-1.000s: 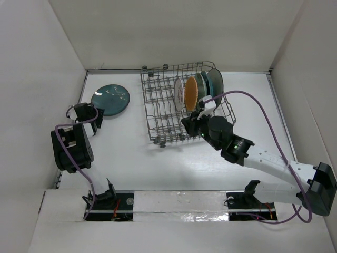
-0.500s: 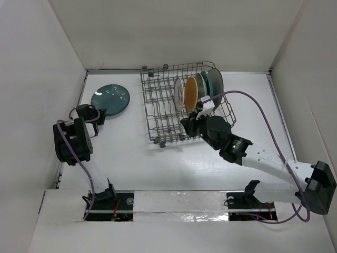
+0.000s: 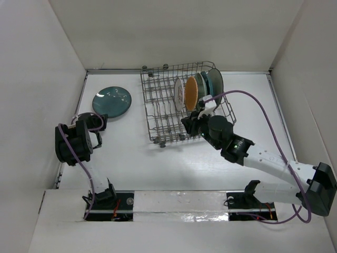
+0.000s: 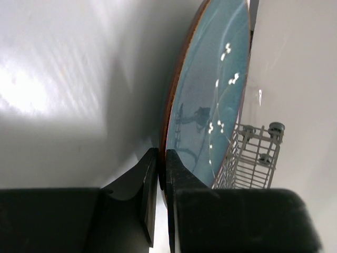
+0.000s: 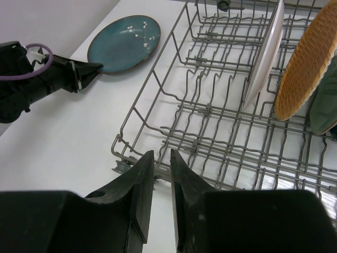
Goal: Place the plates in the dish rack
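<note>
Top camera hung high behind the near edge, staring down on the whole desk (image 3: 131,158) out to the far wall. Left wrist camera sat low and rolled sideways, right up close along the left fingers (image 4: 149,190) to the dark teal plate (image 4: 210,105), with a dish rack (image 4: 253,158) corner beyond. Right wrist camera looked far-left over the right fingers (image 5: 141,184), from higher up, across the rack. All three caught that plate and rack corner.
</note>
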`<act>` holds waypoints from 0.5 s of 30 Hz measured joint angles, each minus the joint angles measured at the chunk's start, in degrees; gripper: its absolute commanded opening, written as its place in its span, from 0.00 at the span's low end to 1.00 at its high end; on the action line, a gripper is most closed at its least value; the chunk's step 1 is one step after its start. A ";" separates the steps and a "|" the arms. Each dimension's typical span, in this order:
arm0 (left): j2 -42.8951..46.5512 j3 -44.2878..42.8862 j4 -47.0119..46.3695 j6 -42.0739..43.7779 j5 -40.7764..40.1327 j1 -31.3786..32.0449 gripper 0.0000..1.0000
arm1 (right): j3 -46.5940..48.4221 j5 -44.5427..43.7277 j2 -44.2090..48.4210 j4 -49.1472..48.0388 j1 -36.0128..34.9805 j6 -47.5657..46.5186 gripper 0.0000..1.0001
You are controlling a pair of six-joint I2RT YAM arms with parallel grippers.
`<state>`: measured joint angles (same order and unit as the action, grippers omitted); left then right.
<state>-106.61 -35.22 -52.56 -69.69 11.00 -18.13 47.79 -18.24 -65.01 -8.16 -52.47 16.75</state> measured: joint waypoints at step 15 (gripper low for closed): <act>28.83 12.33 1.42 1.62 -0.24 0.00 0.00 | 0.00 4.68 -0.39 -1.53 0.70 2.10 0.85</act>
<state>-77.78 -22.90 -51.13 -68.07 10.76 -18.13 47.79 -13.56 -65.41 -9.69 -51.77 18.85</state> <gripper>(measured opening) 0.055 0.811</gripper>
